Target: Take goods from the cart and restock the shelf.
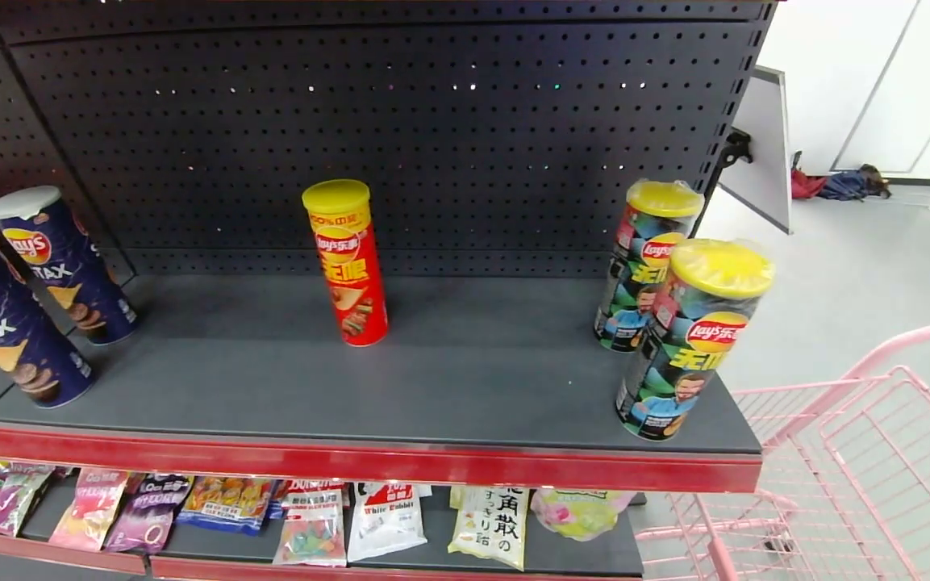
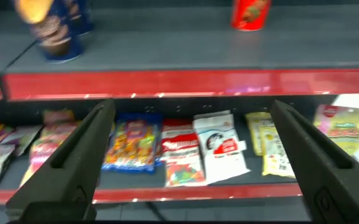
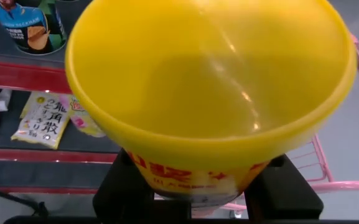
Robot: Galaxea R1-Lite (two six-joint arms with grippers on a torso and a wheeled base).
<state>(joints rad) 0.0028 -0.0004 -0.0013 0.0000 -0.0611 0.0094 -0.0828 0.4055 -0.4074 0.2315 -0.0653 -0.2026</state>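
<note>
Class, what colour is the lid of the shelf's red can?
Yellow lid on the red can; clearest in head view.

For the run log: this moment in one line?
left tool open, facing lower shelf | right tool shut on yellow-lidded can | red can upright on upper shelf
</note>
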